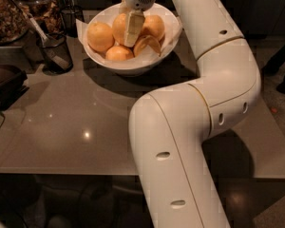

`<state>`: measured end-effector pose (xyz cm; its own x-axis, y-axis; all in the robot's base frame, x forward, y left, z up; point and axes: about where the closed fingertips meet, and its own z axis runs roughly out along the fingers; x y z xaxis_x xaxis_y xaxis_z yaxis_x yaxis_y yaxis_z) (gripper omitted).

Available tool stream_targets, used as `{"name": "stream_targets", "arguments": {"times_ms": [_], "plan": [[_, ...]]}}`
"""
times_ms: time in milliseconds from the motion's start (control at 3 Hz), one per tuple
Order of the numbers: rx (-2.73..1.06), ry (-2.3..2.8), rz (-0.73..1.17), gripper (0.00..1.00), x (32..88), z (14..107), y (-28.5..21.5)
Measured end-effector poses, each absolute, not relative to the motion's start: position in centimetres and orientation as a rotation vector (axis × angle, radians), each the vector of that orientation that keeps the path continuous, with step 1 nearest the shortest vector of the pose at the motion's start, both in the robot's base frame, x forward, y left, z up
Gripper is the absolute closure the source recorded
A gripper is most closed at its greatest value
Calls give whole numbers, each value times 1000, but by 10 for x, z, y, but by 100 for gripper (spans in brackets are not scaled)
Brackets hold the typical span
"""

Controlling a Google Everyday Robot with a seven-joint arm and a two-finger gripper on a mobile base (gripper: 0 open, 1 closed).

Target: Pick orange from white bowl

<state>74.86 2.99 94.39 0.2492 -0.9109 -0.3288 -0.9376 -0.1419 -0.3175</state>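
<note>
Where the gripper hangs: cream two-finger gripper (132,39) low inside the wide, glossy white bowl (133,68), against the middle fruit.
Grip: spread or closed cannot be told.
Fruit: round, smooth, deep-coloured orange (118,25) at the bowl's centre, among other oranges.
Cup: small black mesh cup (54,51) just left of the bowl.
Table: grey tabletop (76,127) beneath the bowl.

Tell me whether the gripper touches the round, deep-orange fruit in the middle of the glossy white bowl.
Cannot tell. The camera view shows the gripper overlapping the orange inside the white bowl, hiding any contact or gap.
</note>
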Motion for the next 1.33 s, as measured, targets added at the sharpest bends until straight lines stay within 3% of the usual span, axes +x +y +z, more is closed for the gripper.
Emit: {"name": "stream_targets", "arguments": {"times_ms": [333,1000,1333], "plan": [[-2080,1688,91,45,749,938,31],[-2081,1692,93,93,749,937,31],[-2081,1692,92,100,749,937,31]]}}
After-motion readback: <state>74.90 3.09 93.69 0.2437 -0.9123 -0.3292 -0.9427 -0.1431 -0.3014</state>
